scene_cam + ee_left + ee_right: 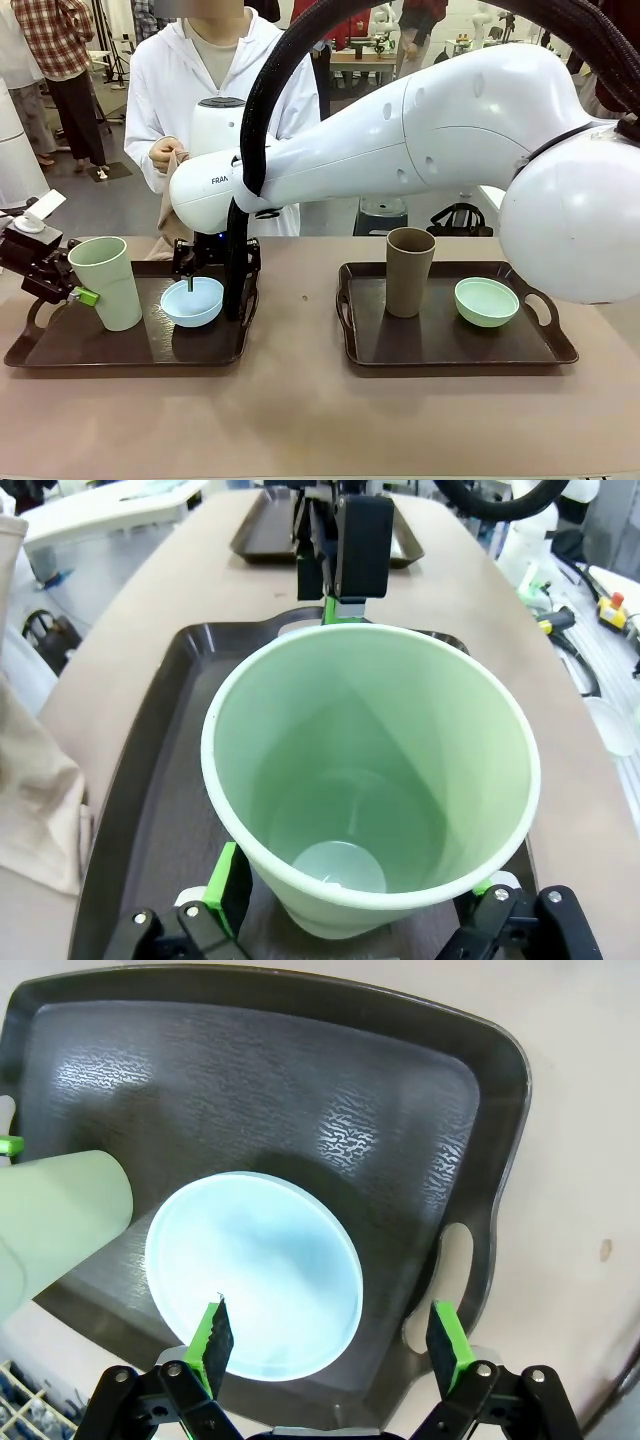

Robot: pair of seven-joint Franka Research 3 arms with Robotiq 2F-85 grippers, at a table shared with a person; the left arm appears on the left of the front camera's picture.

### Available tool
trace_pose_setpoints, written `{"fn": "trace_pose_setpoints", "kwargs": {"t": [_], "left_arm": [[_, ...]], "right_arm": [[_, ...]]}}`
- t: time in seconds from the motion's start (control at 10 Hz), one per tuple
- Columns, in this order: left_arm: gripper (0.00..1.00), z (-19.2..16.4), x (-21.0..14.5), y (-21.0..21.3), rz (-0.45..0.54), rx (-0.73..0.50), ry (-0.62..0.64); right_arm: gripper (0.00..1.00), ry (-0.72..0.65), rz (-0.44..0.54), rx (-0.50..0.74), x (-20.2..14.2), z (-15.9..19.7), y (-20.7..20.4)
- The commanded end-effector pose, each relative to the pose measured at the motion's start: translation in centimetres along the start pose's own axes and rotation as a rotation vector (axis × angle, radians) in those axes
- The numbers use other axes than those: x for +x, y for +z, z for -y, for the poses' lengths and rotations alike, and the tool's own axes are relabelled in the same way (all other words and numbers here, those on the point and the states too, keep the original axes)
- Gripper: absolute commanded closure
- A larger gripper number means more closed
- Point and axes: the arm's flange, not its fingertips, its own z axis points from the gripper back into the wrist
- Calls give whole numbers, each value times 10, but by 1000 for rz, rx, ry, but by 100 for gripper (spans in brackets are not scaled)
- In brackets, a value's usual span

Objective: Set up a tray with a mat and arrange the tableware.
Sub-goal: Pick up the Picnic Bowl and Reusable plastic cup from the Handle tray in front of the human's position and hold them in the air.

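plainly both jaws stand apart over the left tray [130, 350] on the tan table [300, 420].

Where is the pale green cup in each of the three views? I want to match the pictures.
Front view: the pale green cup stands upright at the left, on the left dark tray.
Left wrist view: the cup is in the middle, seen from above.
Right wrist view: the cup comes in from the left edge, beside the light blue bowl.
Shared landmark: the dark tray under the cup.

Pale green cup [107, 282], light blue bowl [192, 301]
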Motion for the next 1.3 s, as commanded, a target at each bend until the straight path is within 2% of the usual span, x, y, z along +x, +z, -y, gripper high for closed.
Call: {"fn": "trace_pose_setpoints", "kwargs": {"t": [0.0, 0.3, 0.6, 0.7, 0.8, 0.9, 1.0, 1.1, 1.2], "left_arm": [[0, 0, 0, 0, 0, 0, 0], [0, -4, -3, -14, -35, 22, 8], [0, -6, -11, -24, -29, 16, 13], [0, -6, -12, -26, -20, 25, 7], [58, -8, -14, -24, -13, 25, -6], [58, -8, -14, -23, -14, 29, -6], [100, -7, -13, -22, -12, 27, -1], [60, -7, -13, -23, -12, 26, 1], [100, -7, -13, -22, -12, 25, 2]], "right_arm": [[0, 0, 0, 0, 0, 0, 0], [0, -31, -26, -43, 7, -14, -25], [0, -27, -43, -52, 7, -14, -36], [53, -17, -21, -48, 5, -13, -35], [57, -15, -8, -48, 6, -13, -33], [100, -16, 3, -47, 5, -13, -31], [100, -15, 9, -48, 5, -14, -30], [73, -16, 12, -49, 5, -13, -30], [85, -19, 16, -52, 5, -13, -30]]}}
